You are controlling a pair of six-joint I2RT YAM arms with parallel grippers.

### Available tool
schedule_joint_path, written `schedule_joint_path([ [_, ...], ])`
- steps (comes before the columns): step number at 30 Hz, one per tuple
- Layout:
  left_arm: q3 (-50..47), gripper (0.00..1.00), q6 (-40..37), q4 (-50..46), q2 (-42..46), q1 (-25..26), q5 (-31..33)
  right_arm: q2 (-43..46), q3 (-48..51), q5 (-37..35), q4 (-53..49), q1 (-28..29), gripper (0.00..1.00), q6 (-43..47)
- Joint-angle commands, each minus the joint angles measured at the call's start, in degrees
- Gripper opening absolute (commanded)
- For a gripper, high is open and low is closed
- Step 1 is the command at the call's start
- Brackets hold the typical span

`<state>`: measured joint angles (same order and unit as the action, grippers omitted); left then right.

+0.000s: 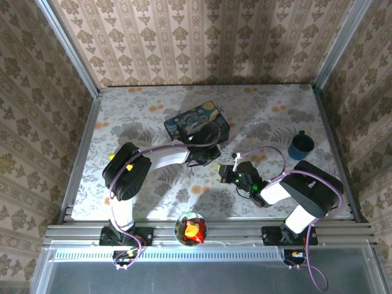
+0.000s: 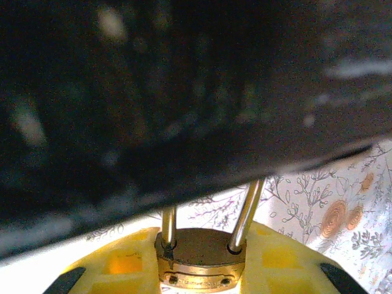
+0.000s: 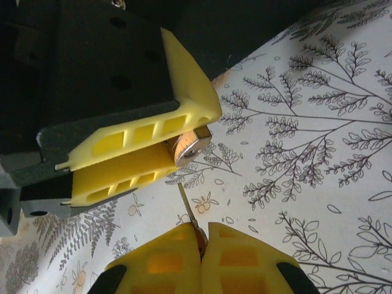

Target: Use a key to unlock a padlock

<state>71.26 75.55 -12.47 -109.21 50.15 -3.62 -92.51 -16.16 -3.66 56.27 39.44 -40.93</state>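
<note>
Currently: padlock [image 2: 199,251] clamped in left gripper [image 2: 199,269]; right gripper [image 3: 202,236] clenched on key [image 3: 184,201], tip just short of padlock. Risk: thin key pivots in grip, misses keyhole, skids off brass.

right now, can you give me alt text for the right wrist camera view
The right arm's yellow fingers, at the bottom edge, pinch a thin metal key whose tip points up at a small brass padlock clamped between the left arm's yellow fingers at upper left. A pale cloth with leaf prints lies beneath.
</note>
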Motion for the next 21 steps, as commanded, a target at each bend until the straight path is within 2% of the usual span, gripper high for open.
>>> schedule_joint_path([
  [1,0.53,0.00,5.04,4.04,1.97,0.00,-7.78,-1.21,-1.50,-3.54,3.35,0.29,0.00,-0.56],
  [21,-0.15,0.00,5.37,5.66,2.36,-0.52,-9.48,-5.49,-0.76,-4.87,8.48,-1.18,0.00,-2.90],
])
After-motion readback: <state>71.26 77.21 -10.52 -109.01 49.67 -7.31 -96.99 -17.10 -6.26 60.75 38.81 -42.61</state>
